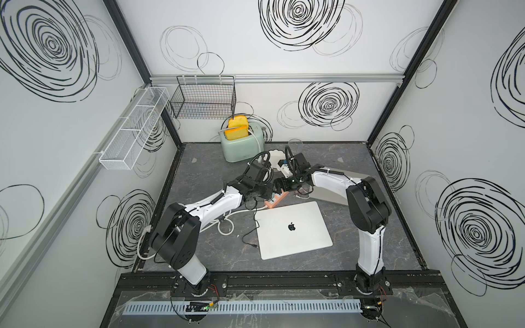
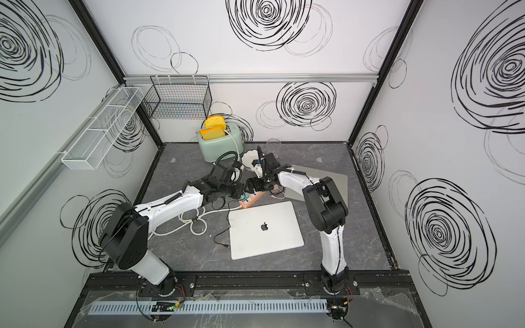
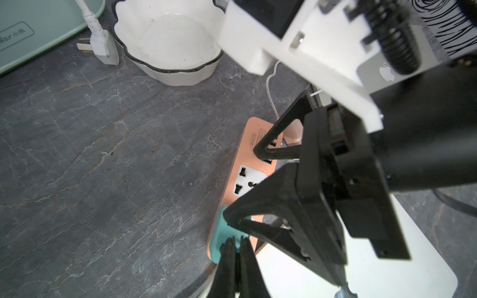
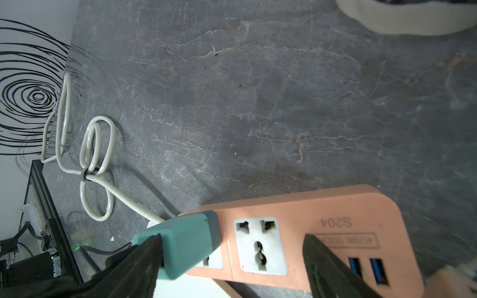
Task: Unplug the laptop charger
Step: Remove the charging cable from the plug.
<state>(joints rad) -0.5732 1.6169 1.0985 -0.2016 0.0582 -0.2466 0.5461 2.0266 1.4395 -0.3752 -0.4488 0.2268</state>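
Two tools hung over the peach power strip point(image 1: 274, 202) on the dark bench point(image 1: 224, 255), just beside the closed silver laptop point(image 1: 292, 230). At the strip's end socket sat the teal charger point(image 4: 185, 245), plugged in, and the left tool point(image 3: 236, 240) had its fingers nearly together, tips right at the charger. The right tool point(image 4: 232, 236) stood wide, one finger against the charger's side and the other over the strip's USB end.

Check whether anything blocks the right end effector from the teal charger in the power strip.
Nothing visible does. The open right end effector hangs over the orange power strip, one finger against the teal charger. The nearly shut left end effector sits at the charger too.
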